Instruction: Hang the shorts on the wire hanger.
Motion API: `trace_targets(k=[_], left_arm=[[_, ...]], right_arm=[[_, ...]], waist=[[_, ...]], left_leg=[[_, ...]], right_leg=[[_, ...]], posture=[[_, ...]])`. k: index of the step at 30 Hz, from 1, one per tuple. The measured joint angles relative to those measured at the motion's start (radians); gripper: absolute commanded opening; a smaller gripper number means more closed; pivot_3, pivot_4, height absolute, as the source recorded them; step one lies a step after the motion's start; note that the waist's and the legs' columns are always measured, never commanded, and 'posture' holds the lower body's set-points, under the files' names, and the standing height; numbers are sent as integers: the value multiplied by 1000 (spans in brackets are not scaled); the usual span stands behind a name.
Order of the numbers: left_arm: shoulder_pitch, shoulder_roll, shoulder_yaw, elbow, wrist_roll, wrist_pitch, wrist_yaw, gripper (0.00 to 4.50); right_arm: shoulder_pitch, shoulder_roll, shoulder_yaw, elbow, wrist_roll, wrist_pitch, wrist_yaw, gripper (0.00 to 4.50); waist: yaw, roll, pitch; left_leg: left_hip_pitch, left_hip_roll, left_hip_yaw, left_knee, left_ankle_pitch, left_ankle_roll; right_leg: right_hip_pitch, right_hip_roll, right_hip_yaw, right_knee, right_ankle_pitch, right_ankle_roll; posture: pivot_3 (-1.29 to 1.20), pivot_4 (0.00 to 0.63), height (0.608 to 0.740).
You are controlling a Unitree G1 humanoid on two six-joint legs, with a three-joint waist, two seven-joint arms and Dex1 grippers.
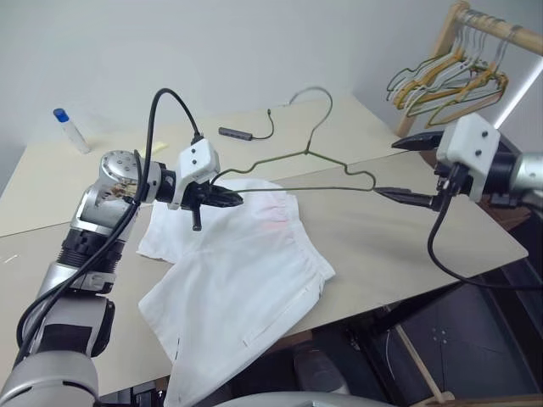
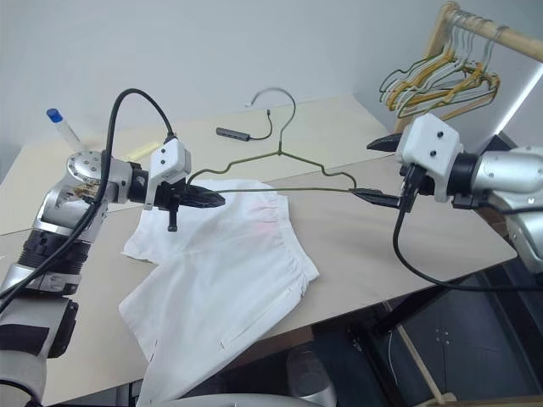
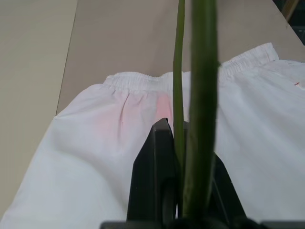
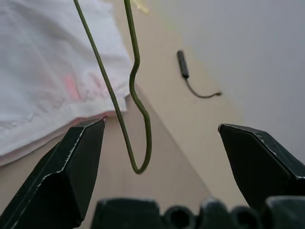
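The white shorts point(image 1: 246, 271) lie spread on the table point(image 1: 407, 246), one leg hanging over the near edge. The thin olive-green wire hanger point(image 1: 307, 151) is held above their waistband, hook up. My left gripper point(image 1: 222, 199) is shut on the hanger's left corner; in the left wrist view the wire point(image 3: 202, 95) runs up between its black fingers point(image 3: 152, 162) over the shorts point(image 3: 95, 157). My right gripper point(image 1: 407, 170) stands open at the hanger's right corner. In the right wrist view the wire's bend point(image 4: 143, 157) hangs between the wide-apart fingers point(image 4: 71, 162), touching neither.
A wooden rack point(image 1: 458, 80) with several wire hangers stands at the back right. A blue-capped bottle point(image 1: 69, 129) and a black cable with a dongle point(image 1: 242, 131) lie at the table's far side. The table's top lies under my right gripper.
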Motion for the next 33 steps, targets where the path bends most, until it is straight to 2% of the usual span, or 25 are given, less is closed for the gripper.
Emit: trace_targets(k=[4, 7, 11, 14, 25, 27, 30, 33], left_arm=[[2, 4, 1, -23, -1, -11, -12, 0], [4, 1, 2, -40, -2, -11, -16, 0], [5, -14, 0, -43, -2, -11, -20, 0], [5, -15, -2, -44, -2, -14, -28, 0], [5, -23, -1, -53, 1, -30, -41, 0], [5, -21, -1, -47, 5, -65, -44, 0], [17, -22, 0, -41, 5, -113, -58, 733], [24, -34, -1, -35, -9, -133, -87, 1660]], right_arm=[[-131, 77, 79, 78, -62, 199, 149, 4448], [-176, 115, 127, 98, -129, 232, 228, 4448], [-226, 194, 162, 170, -214, 247, 292, 4448], [-241, 234, 166, 207, -262, 247, 325, 3882], [-241, 292, 151, 199, -305, 247, 411, 98], [-219, 291, 136, 179, -304, 247, 426, 40], [-173, 290, 115, 137, -297, 250, 434, 0], [-111, 281, 77, 79, -277, 278, 431, 0]], waist=[[32, 0, 0], [54, 1, 0], [71, 1, 0], [79, 1, 0], [80, 1, 0], [80, 1, 0], [80, 1, 0], [81, 1, 0]], left_leg=[[-5, -1, 0, 0, 0, 0], [-15, -1, 0, 4, 0, 0], [-18, -2, 0, 6, 0, 0], [-18, -3, 0, 6, 0, 0], [-18, -3, 0, 7, 0, 0], [-18, -3, 0, 7, 0, 0], [-18, -2, 0, 7, 0, 0], [-19, -3, 0, 7, 0, 0]], right_leg=[[-5, -1, 0, 1, 0, -1], [-16, -1, 0, 4, 1, -1], [-18, -2, 0, 5, 1, -1], [-19, -2, 0, 5, 1, -1], [-19, -2, -1, 5, 2, -1], [-19, -2, -1, 5, 2, -1], [-19, -2, -1, 5, 2, -1], [-19, -2, -1, 5, 2, -1]], posture=[[-196, 0, 740], [-193, 0, 740], [-189, 0, 740], [-189, 0, 740], [-199, 0, 740], [-201, 0, 740], [-200, 0, 740], [-200, 0, 740]])
